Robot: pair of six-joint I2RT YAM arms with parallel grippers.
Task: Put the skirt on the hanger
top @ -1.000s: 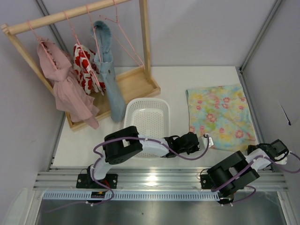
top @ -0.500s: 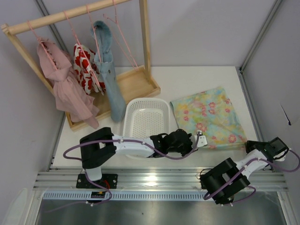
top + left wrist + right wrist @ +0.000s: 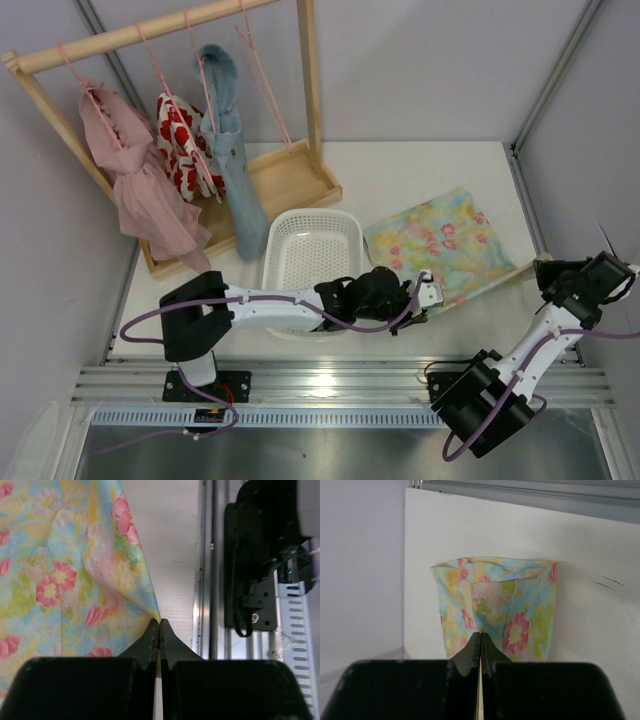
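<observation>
The skirt (image 3: 435,243), pale yellow and turquoise with pink flowers, lies right of the basket with its near edge pulled taut between both grippers. My left gripper (image 3: 425,295) is shut on the skirt's near left corner; in the left wrist view the cloth (image 3: 60,570) runs into the closed tips (image 3: 159,625). My right gripper (image 3: 545,268) is shut on the near right corner, and in its wrist view the skirt (image 3: 495,605) hangs from the tips (image 3: 480,636). An empty pink wire hanger (image 3: 268,90) hangs on the rack bar at the back.
A white basket (image 3: 312,250) stands mid-table beside the left arm. The wooden rack (image 3: 150,30) at back left carries a pink garment (image 3: 135,185), a red-and-white one (image 3: 180,140) and a blue denim one (image 3: 232,165). The right arm's base (image 3: 260,555) sits by the rail.
Both grippers have kept hold of the skirt and dragged it left, turning it. The right gripper rose and swung outward to the right; the left arm rose across the basket's front.
</observation>
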